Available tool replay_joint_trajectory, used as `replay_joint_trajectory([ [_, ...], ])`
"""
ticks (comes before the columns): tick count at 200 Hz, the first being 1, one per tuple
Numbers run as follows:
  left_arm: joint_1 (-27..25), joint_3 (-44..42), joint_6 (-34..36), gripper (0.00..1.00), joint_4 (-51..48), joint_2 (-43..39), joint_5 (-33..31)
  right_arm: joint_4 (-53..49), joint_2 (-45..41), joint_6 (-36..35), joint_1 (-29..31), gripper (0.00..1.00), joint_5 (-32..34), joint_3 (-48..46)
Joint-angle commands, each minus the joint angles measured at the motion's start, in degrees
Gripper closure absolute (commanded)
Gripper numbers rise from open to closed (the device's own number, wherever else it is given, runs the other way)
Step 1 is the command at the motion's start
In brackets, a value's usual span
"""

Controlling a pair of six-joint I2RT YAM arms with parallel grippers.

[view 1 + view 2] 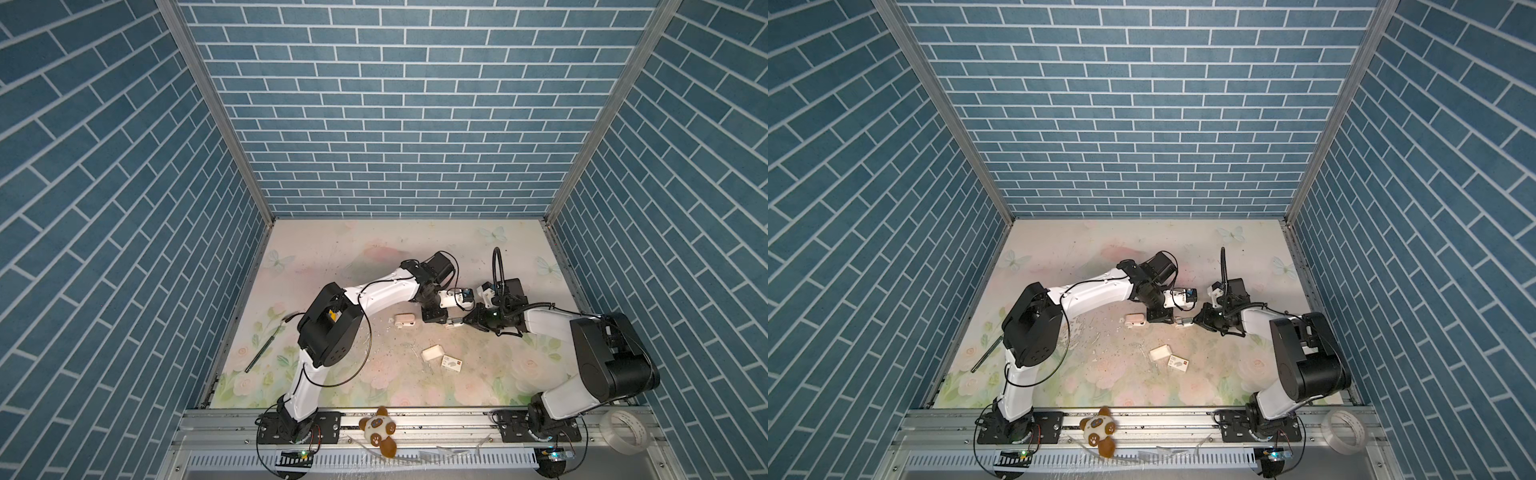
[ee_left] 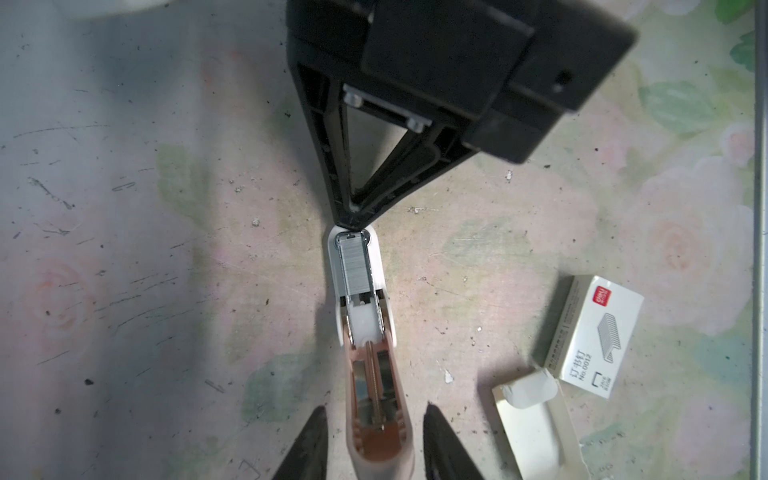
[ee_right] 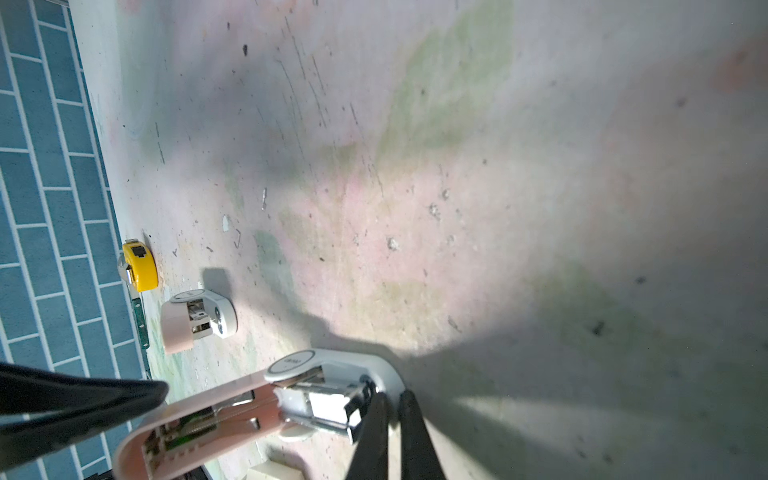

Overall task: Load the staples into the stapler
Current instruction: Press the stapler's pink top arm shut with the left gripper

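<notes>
Beside the white sleeve [image 2: 594, 332] and tray [image 2: 536, 424] on the desk [image 2: 124, 249], staples [image 2: 353, 268] lie in the opened stapler [image 2: 365, 328], left pincer [image 2: 375, 409] spread astride its pink lid [image 2: 370, 449], right pincer [image 2: 352, 222] closed at its nose.

We list: a floral-print table mat [image 1: 332, 249], scuffed and speckled; blue brick-pattern walls [image 1: 395, 104] on three sides; a yellow tape measure [image 3: 141, 266] under the left arm; a thin dark strip [image 1: 264, 347] lying near the left wall; a brown-and-white plush toy [image 1: 376, 426] on the front aluminium rail [image 1: 449, 424]; a roll of clear tape [image 1: 613, 440] at that rail's right end.
</notes>
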Motion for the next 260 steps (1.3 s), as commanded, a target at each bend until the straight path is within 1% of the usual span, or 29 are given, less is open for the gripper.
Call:
replay_joint_trajectory([
  [1,-0.36,0.54,0.52,0.57,-1.34,0.88,-0.78,-2.37,1.43,-2.11,0.49,0.91,-0.34,0.35],
  [28,-0.36,-0.16,0.87,0.58,-1.33,0.66,-1.18,-2.43,1.43,-2.12,0.49,0.91,-0.42,0.37],
  [72,-0.36,-0.35,0.71,0.70,-1.41,0.93,-0.85,-2.10,1.82,-2.29,0.49,0.91,-1.44,0.37],
  [115,-0.36,0.32,0.79,0.75,-2.01,0.81,-0.44,-1.62,2.47,-2.11,1.13,0.92,-2.66,0.54],
  [155,-0.79,2.14,0.63,0.85,-3.25,1.99,-0.87,-0.99,3.33,-1.79,2.60,0.94,-2.79,0.45],
  [207,-2.01,3.33,0.36,0.85,-3.22,3.10,-1.42,0.77,3.96,-0.80,3.51,0.95,-3.06,-0.23],
  [260,-3.23,6.74,-0.15,0.86,-3.81,5.77,-1.82,2.94,3.80,0.94,4.26,0.96,-3.16,-1.45],
])
